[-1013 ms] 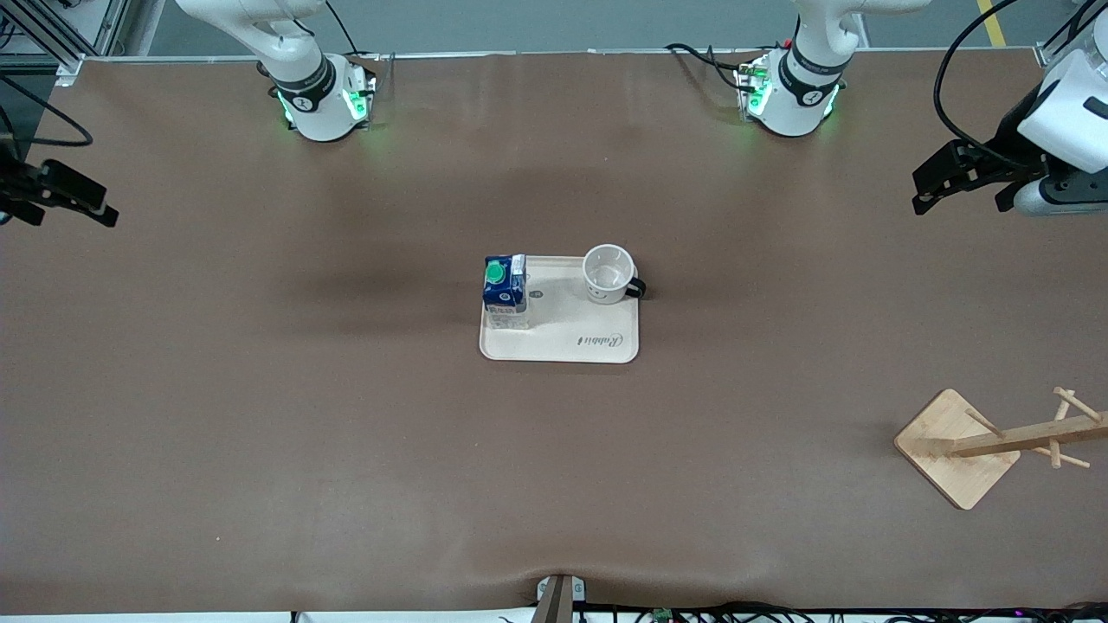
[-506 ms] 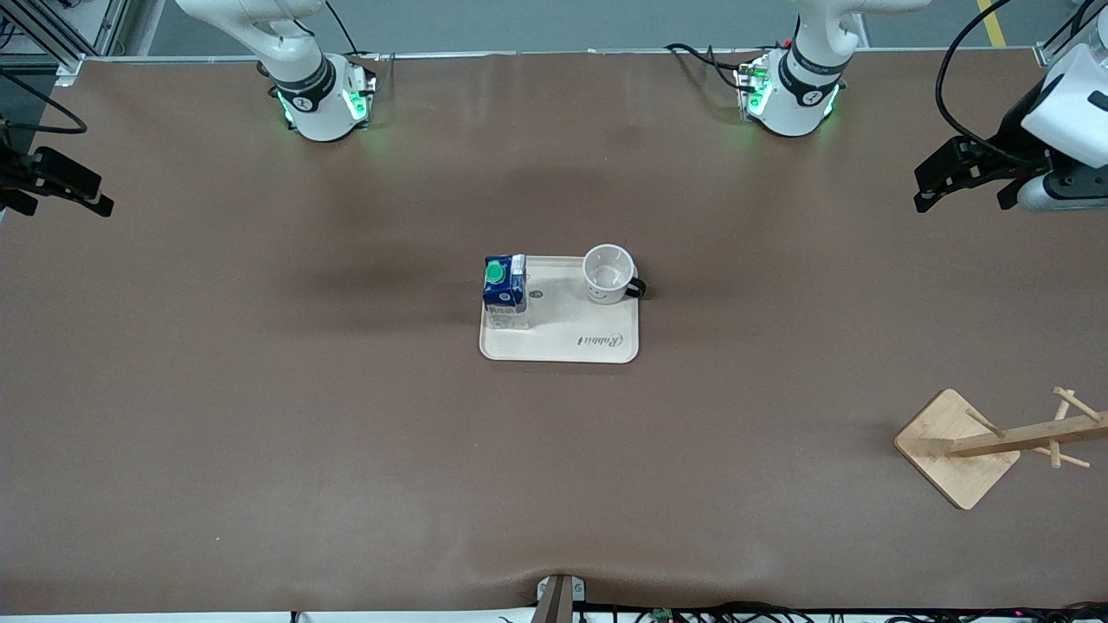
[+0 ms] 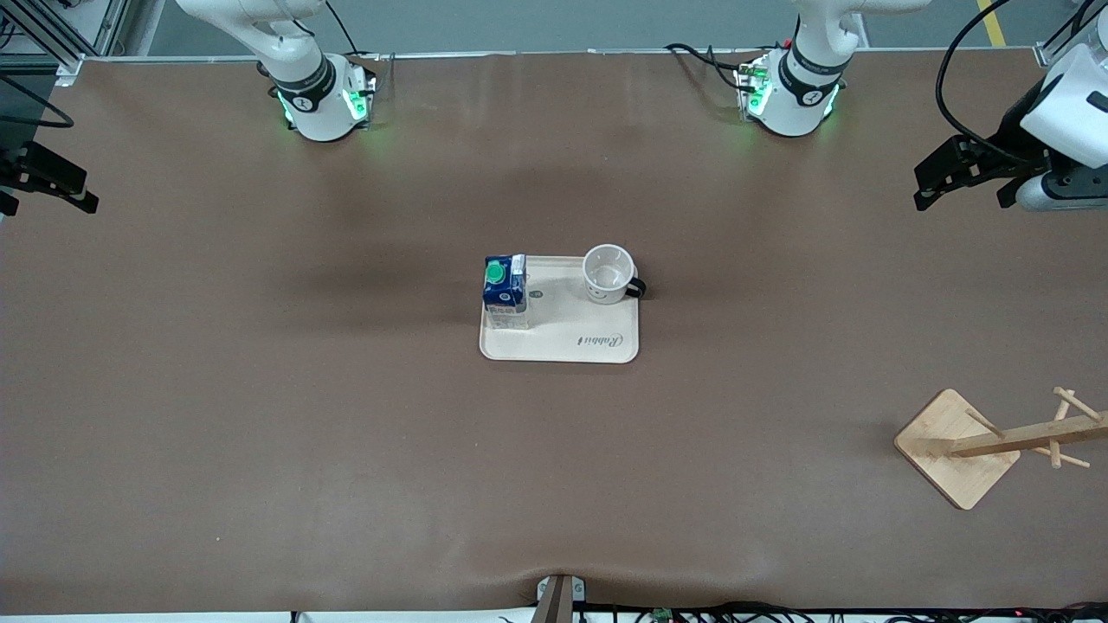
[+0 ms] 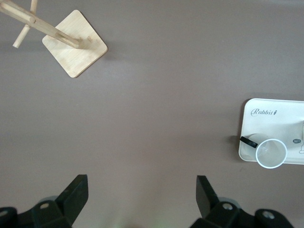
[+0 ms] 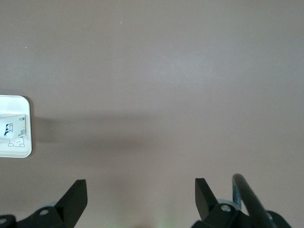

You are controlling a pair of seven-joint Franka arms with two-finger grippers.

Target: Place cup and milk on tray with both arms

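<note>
The cream tray (image 3: 554, 329) lies mid-table. The dark-blue milk (image 3: 505, 290) stands upright on the tray corner toward the right arm's end. The white cup (image 3: 608, 273) stands upright on the corner toward the left arm's end, its handle pointing that way. My left gripper (image 3: 961, 195) hangs open and empty over bare table at the left arm's end. My right gripper (image 3: 48, 203) hangs open and empty at the right arm's end. The left wrist view shows the cup (image 4: 271, 153) on the tray (image 4: 270, 114), far from that gripper (image 4: 141, 190). In the right wrist view the tray's end (image 5: 14, 107) shows with part of the milk on it, well away from that gripper (image 5: 140, 192).
A wooden stand with pegs on a square base (image 3: 956, 448) sits near the front camera at the left arm's end, and its base (image 4: 74, 42) shows in the left wrist view. Brown mat covers the table around the tray.
The right gripper has drawn back toward the right arm's end of the table. The left gripper has shifted only slightly. Cup, milk and tray have not moved.
</note>
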